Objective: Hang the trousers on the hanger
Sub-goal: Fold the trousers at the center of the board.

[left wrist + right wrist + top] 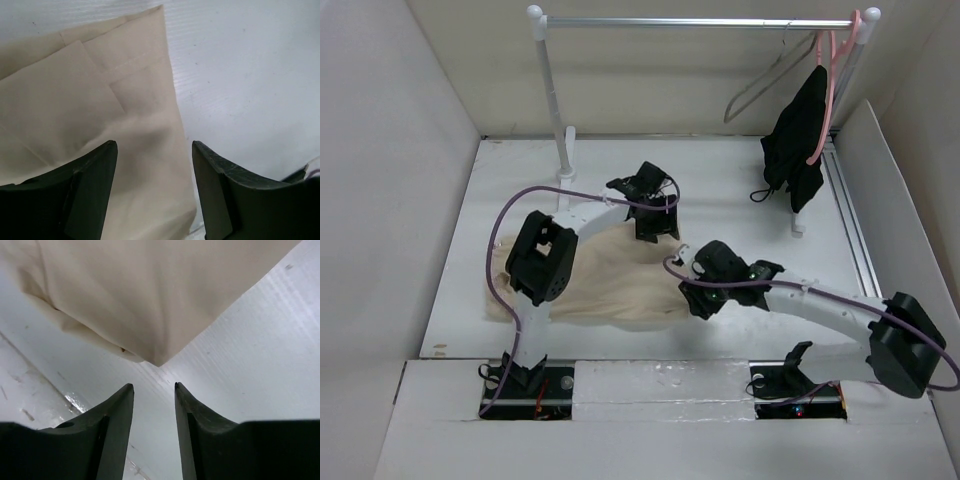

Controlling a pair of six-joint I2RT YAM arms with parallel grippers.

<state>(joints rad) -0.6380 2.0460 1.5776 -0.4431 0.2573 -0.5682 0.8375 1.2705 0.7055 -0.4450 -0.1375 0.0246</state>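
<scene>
The beige trousers [610, 280] lie folded flat on the white table, left of centre. The grey wire hanger [760, 85] hangs from the rail at the back right, empty. My left gripper [655, 225] is open over the trousers' far right edge; in the left wrist view [155, 150] the cloth edge [150, 125] runs between its fingers. My right gripper [698, 285] is open and empty at the trousers' near right corner; in the right wrist view [154, 386] that corner [150, 300] lies just ahead of the fingertips, not touching.
A white clothes rack with a metal rail [700, 22] stands at the back, its left post [552, 90] on the table. A pink hanger [830, 70] holds a black garment [800, 130] at the right. White walls enclose the table; a metal track [850, 220] runs along the right.
</scene>
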